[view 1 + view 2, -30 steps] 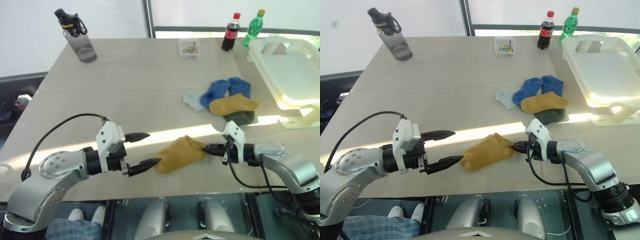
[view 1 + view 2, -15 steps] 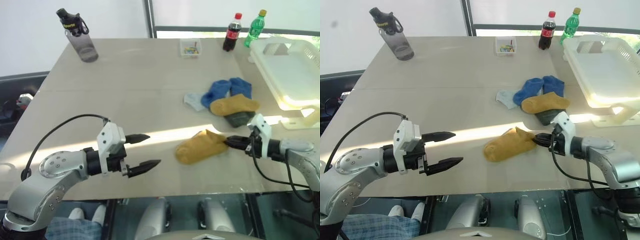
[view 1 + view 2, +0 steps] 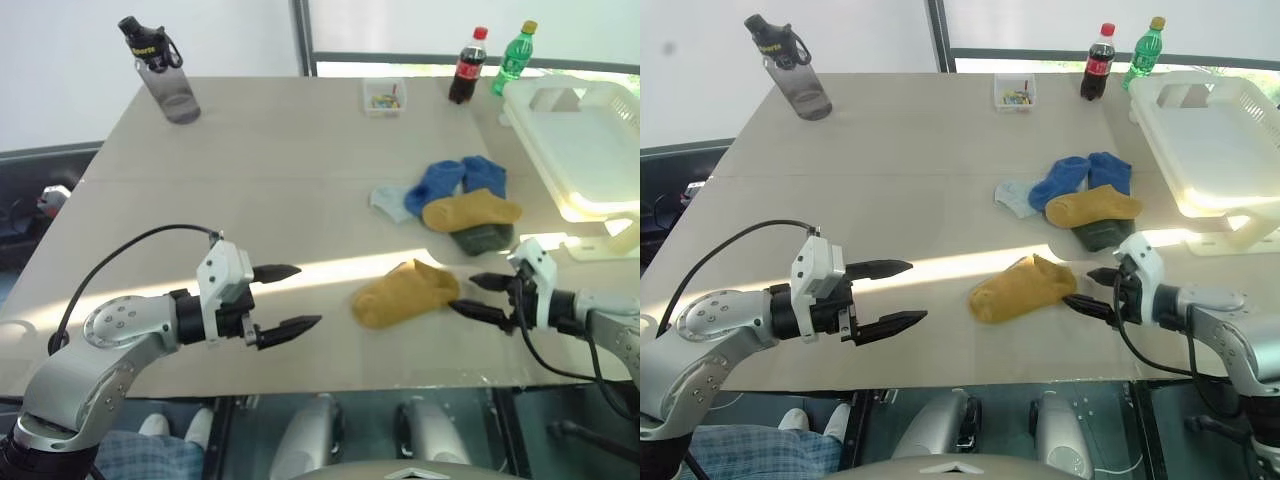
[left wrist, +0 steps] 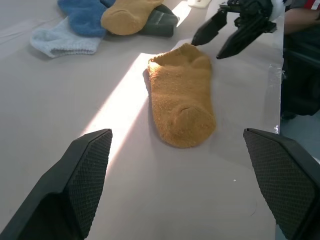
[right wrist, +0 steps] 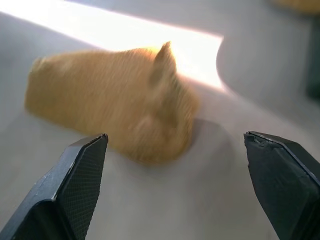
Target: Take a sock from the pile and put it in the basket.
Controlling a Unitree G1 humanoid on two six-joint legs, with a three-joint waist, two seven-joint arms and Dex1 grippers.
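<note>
**Lone mustard sock lies free between two open grippers**

A pale tabletop (image 3: 250, 150) carries the scene, with the cream-white basket (image 3: 590, 150) standing at its far right, slotted sides up and nothing seen inside it. Just left of the basket sits the pile (image 3: 455, 205) of blue, mustard, dark green and pale grey socks, loosely overlapped. Nearer, apart from the pile, a single mustard sock (image 3: 405, 293) lies flat and slightly rumpled in a band of sunlight. The left gripper (image 3: 287, 298) hovers well to the sock's left, fingers spread wide and holding nothing. The right gripper (image 3: 475, 295) points at the sock's right end from just beside it, its fingers also spread, and the sock is not held.

The sock looks light, soft and limp: it should fold and droop when lifted rather than keep its shape, and the knit should give the fingers good friction. The raised fold at its right end, closest to the right gripper, looks the best place to pinch; a shallow grab could catch only fuzz.
</note>
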